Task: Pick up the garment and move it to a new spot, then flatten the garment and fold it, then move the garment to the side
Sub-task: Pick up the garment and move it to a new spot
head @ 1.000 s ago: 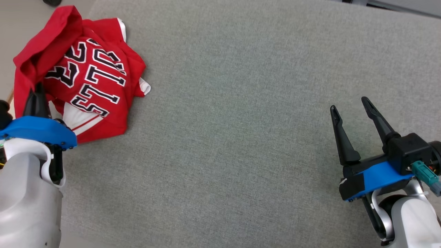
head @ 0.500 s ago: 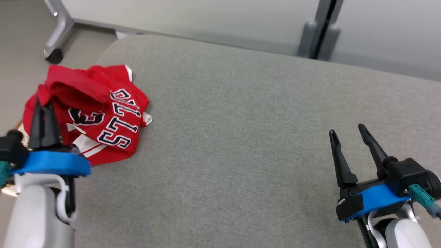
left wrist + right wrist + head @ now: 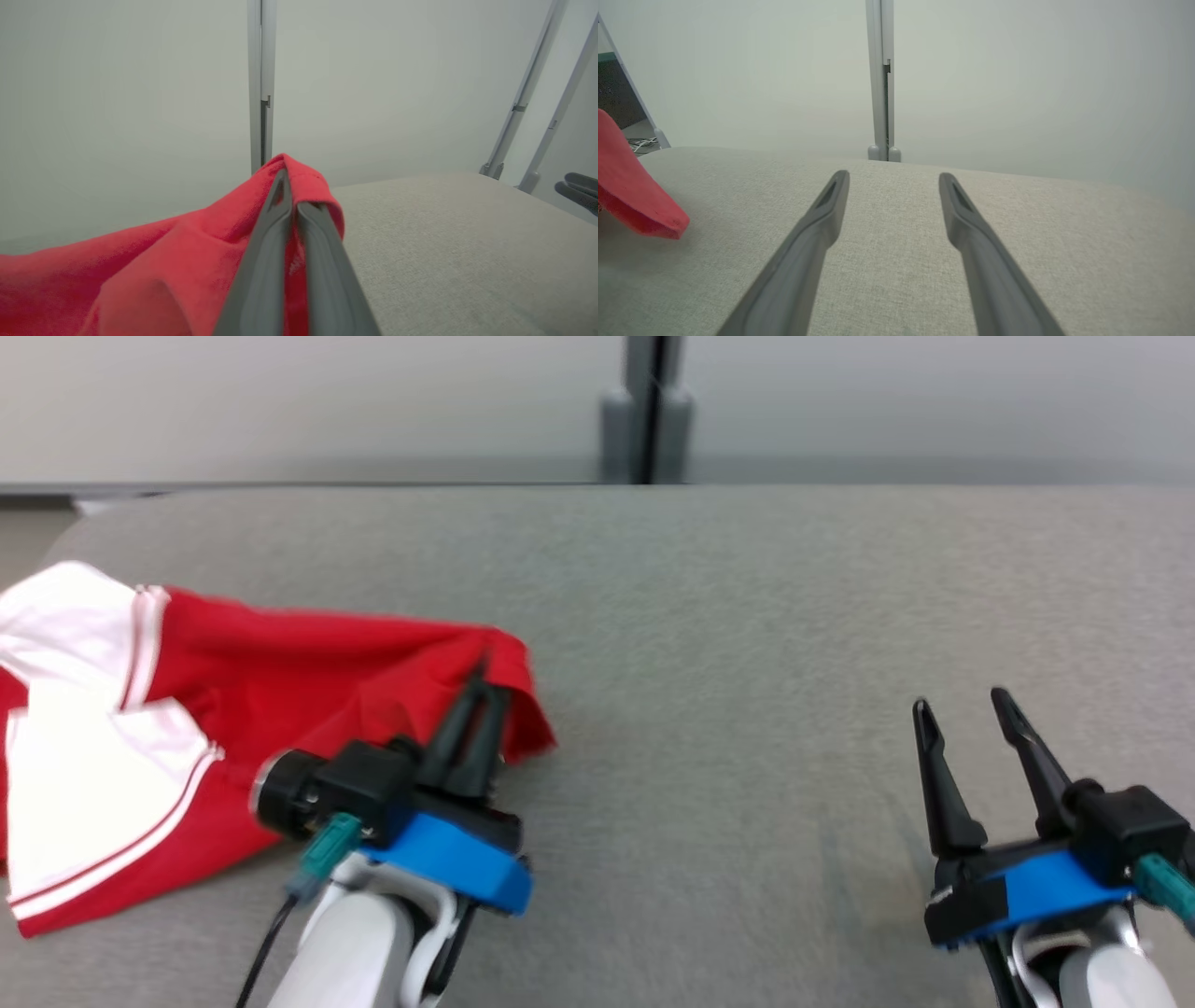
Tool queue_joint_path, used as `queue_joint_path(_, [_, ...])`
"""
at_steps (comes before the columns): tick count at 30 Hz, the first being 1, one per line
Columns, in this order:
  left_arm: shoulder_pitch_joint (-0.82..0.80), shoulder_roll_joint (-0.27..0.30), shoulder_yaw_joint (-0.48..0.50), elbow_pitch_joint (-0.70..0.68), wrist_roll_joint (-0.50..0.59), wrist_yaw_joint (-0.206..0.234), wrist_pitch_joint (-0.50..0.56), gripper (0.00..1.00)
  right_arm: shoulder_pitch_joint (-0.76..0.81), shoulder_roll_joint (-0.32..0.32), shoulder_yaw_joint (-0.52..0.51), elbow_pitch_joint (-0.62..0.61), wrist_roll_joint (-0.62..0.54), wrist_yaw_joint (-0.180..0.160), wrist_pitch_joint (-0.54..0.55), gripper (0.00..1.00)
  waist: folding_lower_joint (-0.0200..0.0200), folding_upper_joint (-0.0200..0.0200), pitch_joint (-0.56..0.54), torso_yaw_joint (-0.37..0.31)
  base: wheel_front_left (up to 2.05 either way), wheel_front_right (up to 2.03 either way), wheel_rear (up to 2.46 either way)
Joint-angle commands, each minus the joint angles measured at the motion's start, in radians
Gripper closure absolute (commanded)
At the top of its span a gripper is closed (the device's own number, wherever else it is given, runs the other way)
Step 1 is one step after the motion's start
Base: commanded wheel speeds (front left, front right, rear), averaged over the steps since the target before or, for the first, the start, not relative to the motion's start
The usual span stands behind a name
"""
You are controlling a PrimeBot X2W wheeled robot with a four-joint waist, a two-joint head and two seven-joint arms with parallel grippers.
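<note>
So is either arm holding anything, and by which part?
The left gripper has its jaws shut on the red and white fabric jersey, pinching a fold of its red edge. The right gripper is open, holding nothing.

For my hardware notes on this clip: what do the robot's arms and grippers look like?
Both match. The left gripper and right gripper have long, tapering dark jaws on a black block above a bright blue bracket, each with a teal connector. A thin black cable trails from the left one. The forearms are smooth pale grey.
</note>
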Motion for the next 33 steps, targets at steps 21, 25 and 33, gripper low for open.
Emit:
queue_joint_path(21, [-0.384, -0.037, -0.482, 0.143, -0.109, -0.007, -0.016, 1.0, -0.088, 0.001, 0.0, 0.08, 0.086, 0.0, -0.118, 0.0, 0.0, 0.0001, 0.255, -0.322, 0.0, 0.0, 0.0])
queue_joint_path(25, [-0.392, -0.036, -0.508, 0.197, -0.121, -0.007, -0.038, 0.0, -0.102, 0.001, 0.0, 0.1, 0.081, 0.0, -0.128, 0.0, 0.0, 0.0001, 0.252, -0.3, 0.0, 0.0, 0.0])
queue_joint_path(33, [-0.374, -0.018, -0.508, 0.199, -0.145, -0.001, -0.087, 0.0, -0.105, 0.001, -0.01, 0.122, 0.058, 0.0, -0.121, 0.0, 0.0, 0.0001, 0.189, -0.225, 0.0, 0.0, 0.0])
